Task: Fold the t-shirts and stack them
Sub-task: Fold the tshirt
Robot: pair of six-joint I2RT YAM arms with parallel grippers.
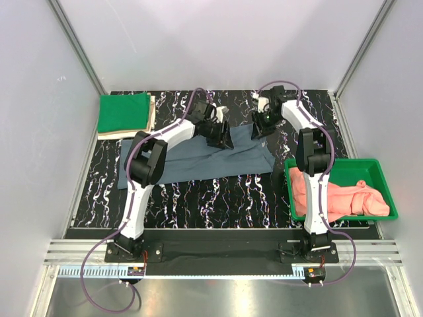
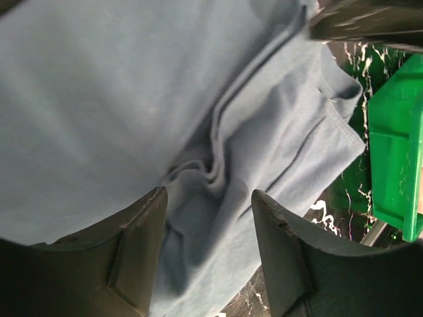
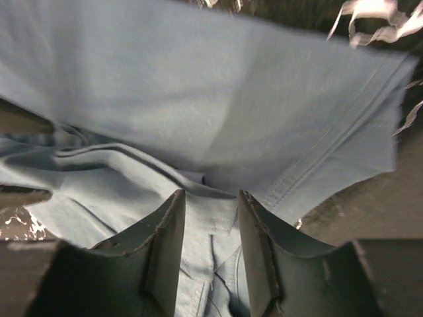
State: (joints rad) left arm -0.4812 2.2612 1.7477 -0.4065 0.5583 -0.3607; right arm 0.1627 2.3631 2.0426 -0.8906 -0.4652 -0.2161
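The grey-blue t-shirt (image 1: 198, 162) lies spread in a long band across the middle of the bench (image 1: 198, 205), rumpled along its far edge. Its left end sits just in front of the folded green shirt (image 1: 123, 112) in the far left corner, and its right end stops just short of the green tray (image 1: 337, 161) holding pink shirts (image 1: 337, 198).

Your left pincer (image 2: 208, 198) is in from the far edge, jaws well apart, with bunched folds between them. Your right pincer (image 3: 211, 198) is beside it near the shirt's right corner. Its gap is narrower with cloth in it, and you cannot tell whether it pinches.

You have bare bench between the shirt and the arm bases, and a narrower strip behind the pincers.
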